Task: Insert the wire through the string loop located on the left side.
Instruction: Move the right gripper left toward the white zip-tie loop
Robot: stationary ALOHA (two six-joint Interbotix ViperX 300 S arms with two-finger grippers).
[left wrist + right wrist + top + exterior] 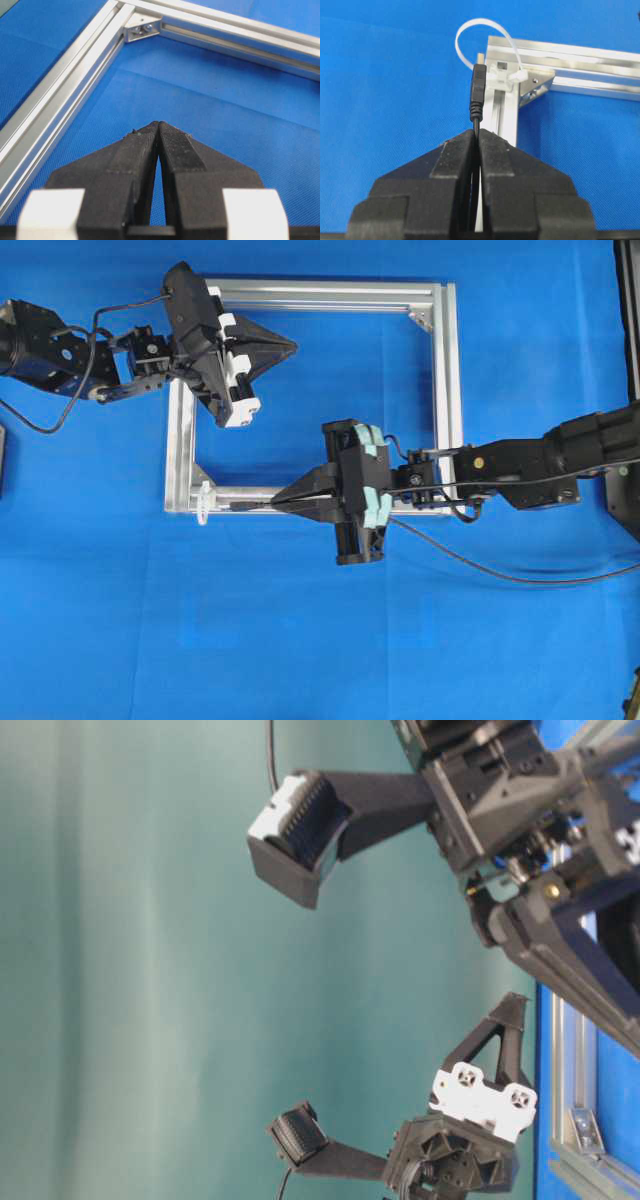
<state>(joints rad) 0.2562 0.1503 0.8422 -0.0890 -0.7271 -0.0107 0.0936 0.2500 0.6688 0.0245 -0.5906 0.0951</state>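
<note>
- The bench is covered in blue cloth; the silver frame is laid flat on it.
- The left pincer is seen pressed together on nothing, held above the frame's far side, well apart from the work.
- The right pincer is clamped on the wire just behind its plug.
- The string loop is fixed at the frame's near-left corner.
- Progress is judged partial: the plug is grasped and aimed; its tip is at the loop, passage not confirmed. Threading is left.
- The loop's opening is shown clearly only by the right wrist view; overhead, the loop is a white speck and the trailing wire is visible.
</note>
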